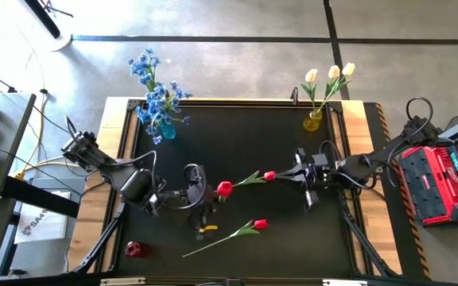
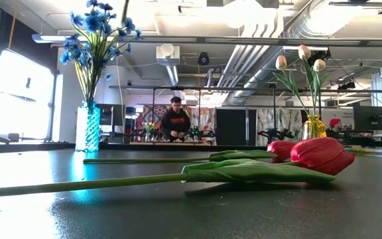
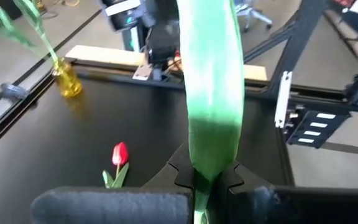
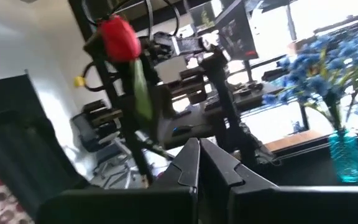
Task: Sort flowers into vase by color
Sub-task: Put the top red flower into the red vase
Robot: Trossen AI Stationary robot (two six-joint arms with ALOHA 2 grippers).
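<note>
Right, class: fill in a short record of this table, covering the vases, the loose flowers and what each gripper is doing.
blue vase: back left of table, holds the blue sprays
yellow vase: back right, holds the cream tulips
small red container: front left corner, no flowers showing
loose red tulips: two lying on the table, one mid-table, one nearer the front
left gripper: shut on a third red tulip, gripped at its green part
right gripper: shut, holding nothing, right of centre
</note>
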